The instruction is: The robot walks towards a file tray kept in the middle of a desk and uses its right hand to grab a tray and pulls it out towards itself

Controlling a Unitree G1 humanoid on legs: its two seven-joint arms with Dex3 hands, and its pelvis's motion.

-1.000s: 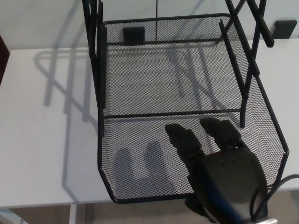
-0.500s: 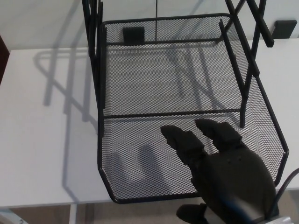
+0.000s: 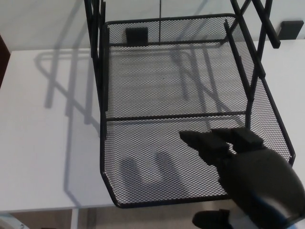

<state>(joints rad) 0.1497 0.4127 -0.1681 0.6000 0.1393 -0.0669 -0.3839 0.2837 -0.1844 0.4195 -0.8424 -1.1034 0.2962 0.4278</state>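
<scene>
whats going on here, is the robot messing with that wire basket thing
A humanoid robot is working on a black mesh file tray that sits on a white desk. Its right hand is over the front right part of the tray, fingers held above the mesh floor and the thumb below the front rim, as if gripping the edge to pull. The tray's front edge hangs slightly past the desk edge. The rack frame stands around the rear half. The left hand is not in view.

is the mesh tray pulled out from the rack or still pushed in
Pulled out: the mesh tray's front half juts past the rack's posts, its front rim overhanging the desk edge.
</scene>
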